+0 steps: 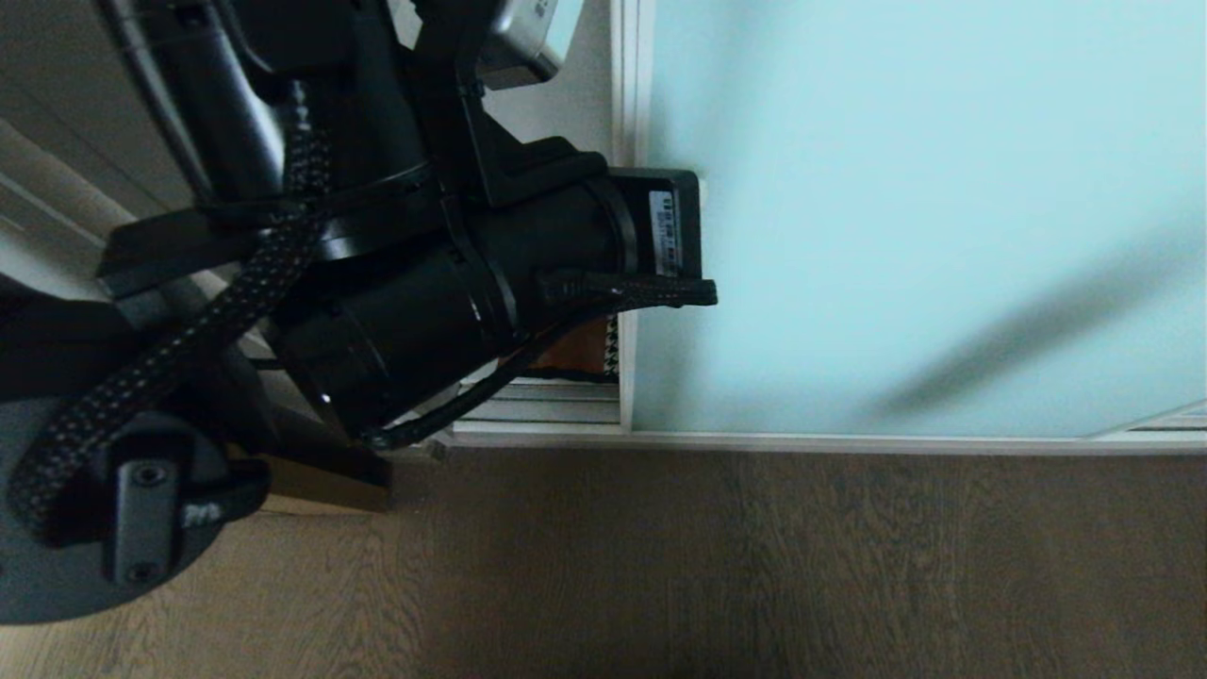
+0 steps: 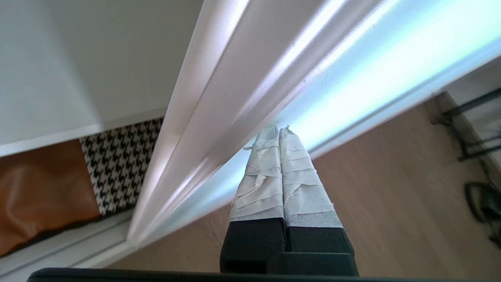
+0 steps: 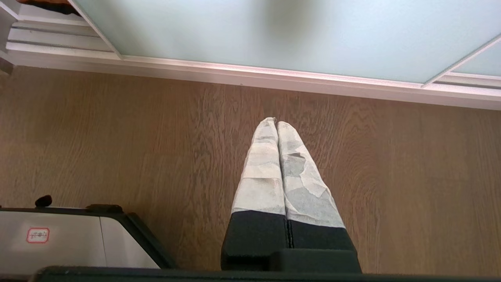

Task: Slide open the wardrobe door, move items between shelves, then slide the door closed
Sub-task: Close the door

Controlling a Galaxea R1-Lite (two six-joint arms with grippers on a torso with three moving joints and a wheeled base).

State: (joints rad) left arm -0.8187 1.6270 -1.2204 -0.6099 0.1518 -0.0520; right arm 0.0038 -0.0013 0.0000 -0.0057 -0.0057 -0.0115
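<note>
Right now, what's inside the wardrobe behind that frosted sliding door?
Past the sliding door's edge, a patchwork cushion shows, rust-brown beside houndstooth, under a white shelf. The rest behind the frosted glass is hidden.

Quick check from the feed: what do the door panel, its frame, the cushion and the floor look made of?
Door panel: frosted glass probably, pale aqua, matte, shadows blur on it. Frame: likely metal, smooth with a satin sheen. Cushion: woven houndstooth patch beside a rust patch that looks like leather or faux leather, faintly glossy. Floor: wood or wood-look laminate, visible grain, matte.
</note>
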